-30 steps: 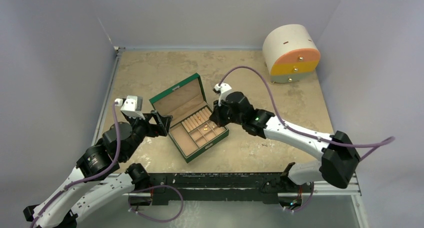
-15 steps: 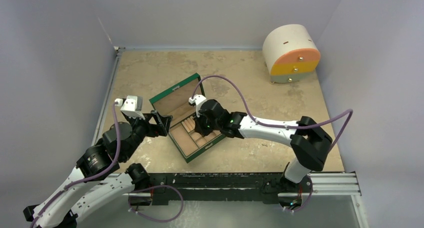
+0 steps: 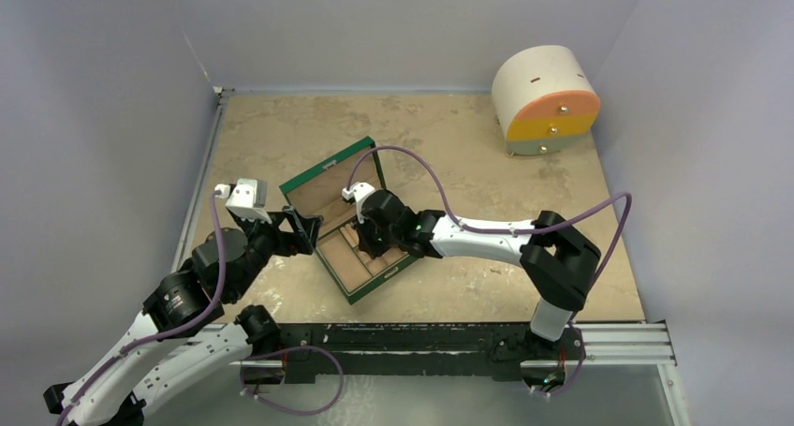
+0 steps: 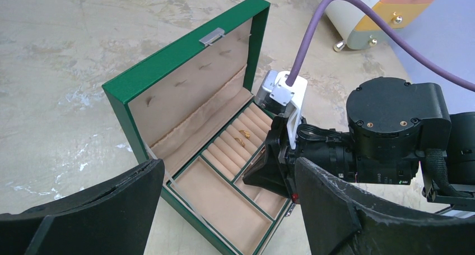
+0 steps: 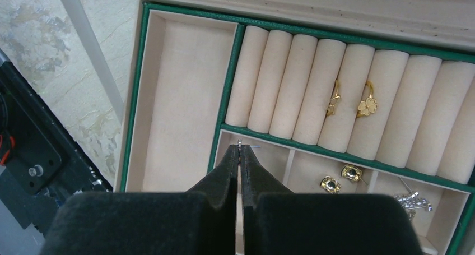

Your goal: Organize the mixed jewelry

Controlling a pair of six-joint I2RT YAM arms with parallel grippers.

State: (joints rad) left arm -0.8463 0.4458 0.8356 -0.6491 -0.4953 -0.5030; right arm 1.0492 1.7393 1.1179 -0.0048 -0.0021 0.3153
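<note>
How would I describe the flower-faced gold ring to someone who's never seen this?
Find the open green box, then the row of padded rolls along its back. Two gold rings sit between rolls; the flower ring is the one farther from the empty compartment, with a four-petal clover face where its neighbour looks narrow and plain.

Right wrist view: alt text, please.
The shut right gripper hovers over the small compartments of the box, a silver speck at its tips. Two gold rings sit in the rolls; two gold earrings lie in one compartment.
</note>
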